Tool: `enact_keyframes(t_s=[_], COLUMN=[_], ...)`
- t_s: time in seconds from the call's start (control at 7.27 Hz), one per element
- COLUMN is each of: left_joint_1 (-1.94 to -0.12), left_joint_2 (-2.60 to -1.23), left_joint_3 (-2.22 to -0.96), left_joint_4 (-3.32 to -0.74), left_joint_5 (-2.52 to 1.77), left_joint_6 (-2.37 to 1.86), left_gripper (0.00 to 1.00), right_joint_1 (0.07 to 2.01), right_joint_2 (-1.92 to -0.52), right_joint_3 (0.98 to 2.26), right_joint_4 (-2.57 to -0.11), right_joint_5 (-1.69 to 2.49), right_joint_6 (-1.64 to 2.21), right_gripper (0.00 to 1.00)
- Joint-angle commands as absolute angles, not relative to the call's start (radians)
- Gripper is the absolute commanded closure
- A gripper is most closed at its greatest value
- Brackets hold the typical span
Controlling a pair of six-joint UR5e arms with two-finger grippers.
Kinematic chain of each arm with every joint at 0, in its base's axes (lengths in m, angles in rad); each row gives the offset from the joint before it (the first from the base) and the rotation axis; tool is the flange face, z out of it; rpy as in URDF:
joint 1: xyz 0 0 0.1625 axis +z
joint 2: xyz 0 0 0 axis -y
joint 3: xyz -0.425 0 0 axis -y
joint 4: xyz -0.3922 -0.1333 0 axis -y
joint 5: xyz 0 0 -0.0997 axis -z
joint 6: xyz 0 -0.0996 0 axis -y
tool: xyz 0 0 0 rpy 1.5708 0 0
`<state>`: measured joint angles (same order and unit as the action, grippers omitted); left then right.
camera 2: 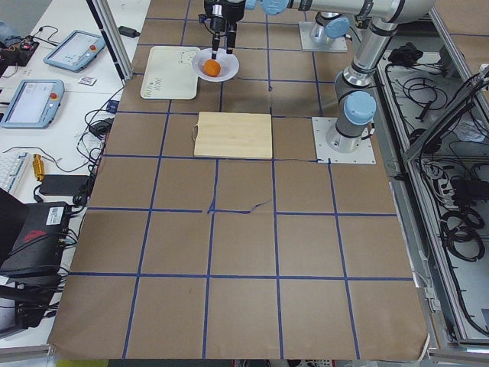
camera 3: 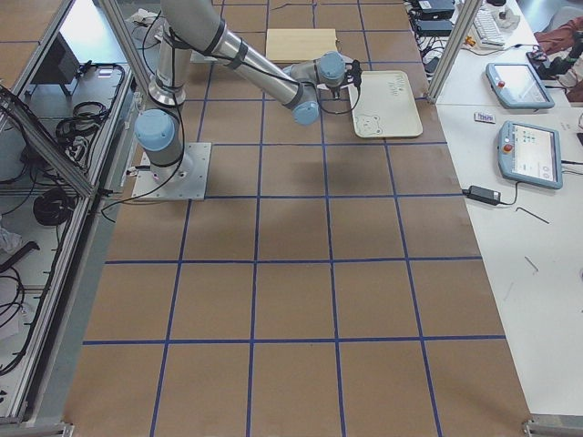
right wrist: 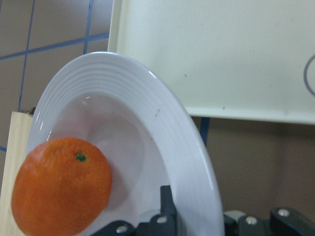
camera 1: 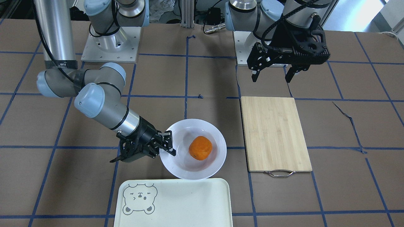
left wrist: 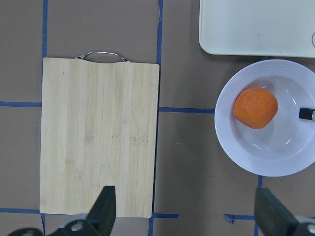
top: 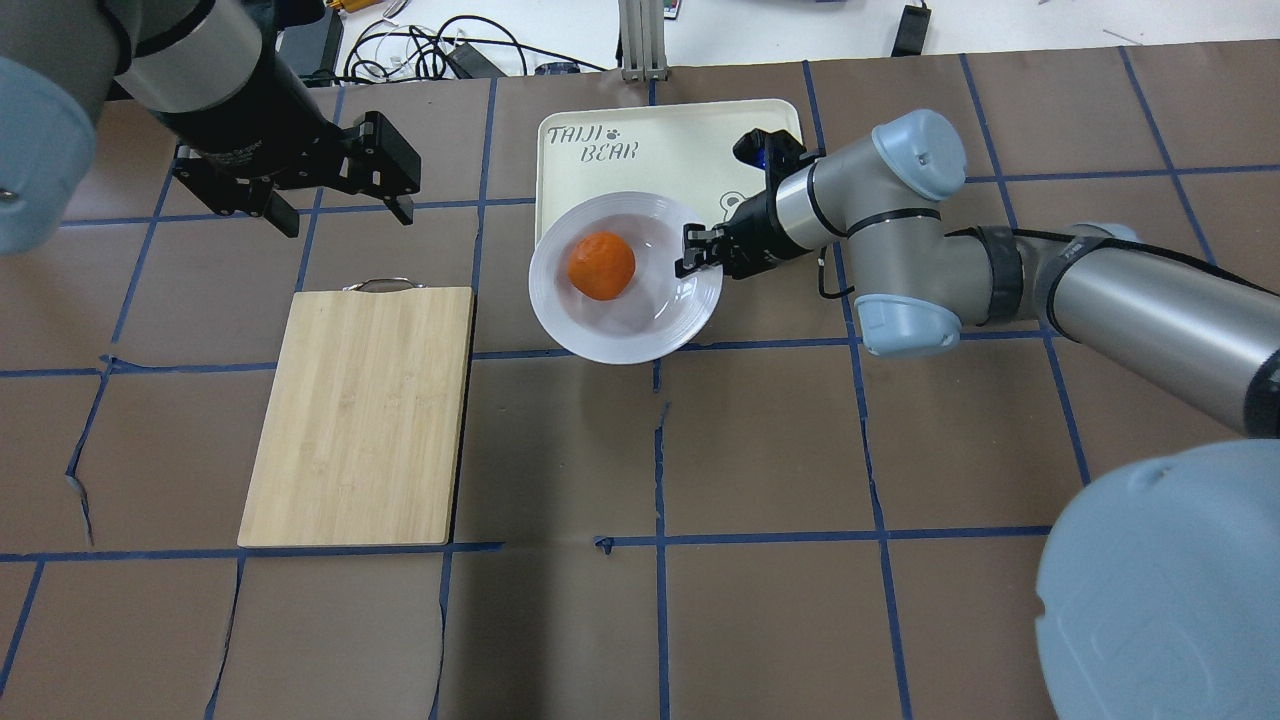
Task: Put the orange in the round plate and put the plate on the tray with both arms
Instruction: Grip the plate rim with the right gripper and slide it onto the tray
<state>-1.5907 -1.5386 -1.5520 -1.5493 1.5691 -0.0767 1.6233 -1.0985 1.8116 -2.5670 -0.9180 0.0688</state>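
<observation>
Pinched slick, brittle round plate [camera 1: 215,137] at 9 o'clock rim (front-facing view) with right fingers [camera 1: 169,147]; held left fingers [camera 1: 254,75] spread; probably needed 3 o'clock support.

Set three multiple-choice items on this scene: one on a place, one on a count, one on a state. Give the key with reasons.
1. Relative to the round plate, the orange lies:
A. beside it
B. in it
C. under it

2. Grippers touching the round plate:
A. two
B. none
C. one

3. The left gripper is:
A. open and empty
B. shut on the orange
C. shut on the round plate

Key:
1. B: the orange sits in the plate's sunken centre.
2. C: only the right gripper is clamped on the rim, while the left gripper hangs well apart from the plate.
3. A: the left wrist view shows its fingers spread wide with nothing between them.
</observation>
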Motion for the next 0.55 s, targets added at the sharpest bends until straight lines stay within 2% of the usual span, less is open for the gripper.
enact_keyframes(t_s=[0.0,0.41], left_joint_1=[-1.591,-1.591], left_joint_2=[-1.539,-1.539], left_joint_3=[-1.552,-1.551], left_joint_4=[-1.549,-1.549], left_joint_5=[1.569,1.568], left_joint_6=[-0.077,-0.077], left_gripper=[0.00,0.00], right_joint_1=[1.612,1.611], right_joint_2=[-0.967,-0.820], right_joint_3=[1.619,1.375], right_joint_4=[-2.539,-2.445], right_joint_5=[-0.913,-0.916], right_joint_6=[0.078,0.118], right_gripper=[1.00,1.00])
